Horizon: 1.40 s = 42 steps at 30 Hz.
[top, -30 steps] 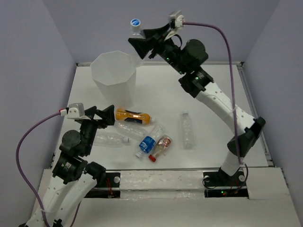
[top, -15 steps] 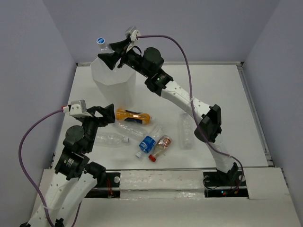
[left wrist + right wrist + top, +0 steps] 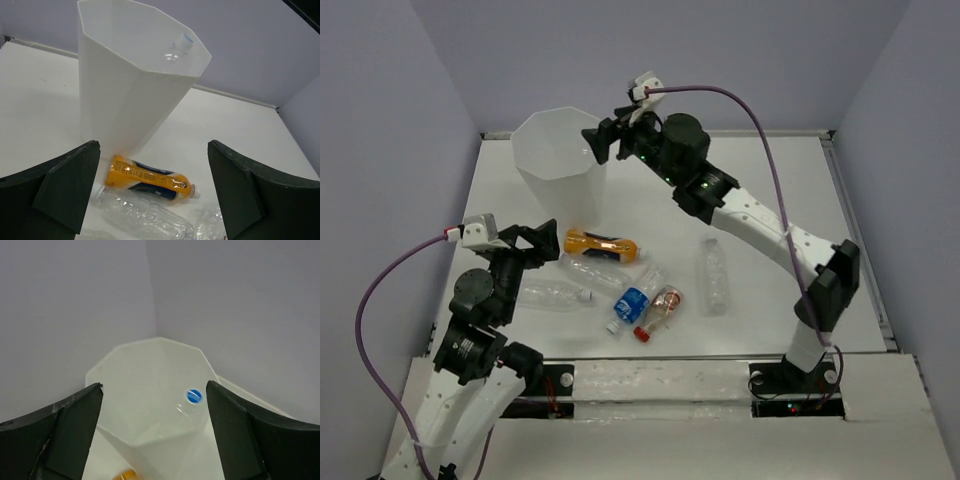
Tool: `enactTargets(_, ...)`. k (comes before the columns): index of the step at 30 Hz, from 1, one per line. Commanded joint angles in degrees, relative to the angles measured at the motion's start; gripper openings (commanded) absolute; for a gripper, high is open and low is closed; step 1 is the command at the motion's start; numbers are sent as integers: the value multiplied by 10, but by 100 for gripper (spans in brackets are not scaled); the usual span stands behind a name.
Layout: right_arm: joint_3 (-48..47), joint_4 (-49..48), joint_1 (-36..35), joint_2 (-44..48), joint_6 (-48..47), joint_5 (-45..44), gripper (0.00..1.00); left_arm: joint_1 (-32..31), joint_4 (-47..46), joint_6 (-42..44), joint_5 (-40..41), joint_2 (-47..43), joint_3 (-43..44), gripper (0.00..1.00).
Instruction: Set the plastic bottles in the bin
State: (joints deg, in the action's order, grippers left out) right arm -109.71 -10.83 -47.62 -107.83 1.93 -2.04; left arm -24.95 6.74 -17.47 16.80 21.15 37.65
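**Bin** (image 3: 558,165): one. White, eight-sided, upright at the far left of the table (image 3: 770,210).

**Plastic bottles**: seven counted, one in the bin and six on the table.
- Blue-capped bottle (image 3: 192,399): clear, inside the bin, leaning on the wall with its cap up.
- Orange bottle (image 3: 603,243): on its side, just in front of the bin's foot.
- Crumpled clear bottle (image 3: 592,272): just beside the orange bottle, on the near side.
- Near clear bottle (image 3: 555,294): flat on the table, close by the left arm.
- Blue-label bottle (image 3: 633,302) and red-capped bottle (image 3: 662,306): side by side (touching or only very close, cannot tell).
- Lone clear bottle (image 3: 716,272): well apart from the others, to the right.

**Left gripper** (image 3: 544,247): high over the table, jaws spread wide with nothing between them. The orange bottle and the crumpled clear bottle lie between it and the bin.

**Right gripper** (image 3: 601,142): raised at the bin's rim and looking into its mouth. Its jaws are wide apart and empty.

**Purple cables** (image 3: 767,105): two, one looping from each wrist.
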Motion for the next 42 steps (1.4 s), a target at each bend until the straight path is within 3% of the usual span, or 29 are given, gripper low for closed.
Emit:
enactTargets(1, 207, 66, 31, 154, 2, -162, 88, 5, -24, 2, 2, -12, 23, 99)
enactTargets(5, 373, 196, 66, 255, 123, -255, 86, 5, -27, 2, -10, -16, 22, 99)
enactTargets(10, 470, 332, 96, 317, 190, -236, 92, 5, -30, 3, -15, -14, 22, 99)
enactTargets(15, 499, 398, 114, 288, 210, -274, 100, 6, -30, 3, -17, -13, 21, 99)
enactTargets(24, 513, 391, 135, 191, 229, -221, 97, 6, -31, 3, -24, -15, 21, 99)
enactTargets(27, 497, 376, 140, 150, 226, -219, 90, 5, -31, 3, -26, -16, 20, 99)
enactTargets(30, 486, 357, 161, 126, 220, -212, 75, 5, -31, 3, -26, -18, 20, 99)
enactTargets(31, 483, 356, 162, 120, 220, -212, 65, 5, -31, 3, -26, -19, 20, 99)
enactTargets(35, 470, 356, 167, 140, 210, -214, 52, 3, -31, 4, -27, -21, 20, 99)
enactTargets(36, 470, 360, 167, 150, 207, -223, 43, 3, -32, 5, -27, -22, 21, 99)
enactTargets(42, 428, 368, 167, 290, 166, -226, 37, -1, -32, 3, -29, -23, 22, 99)
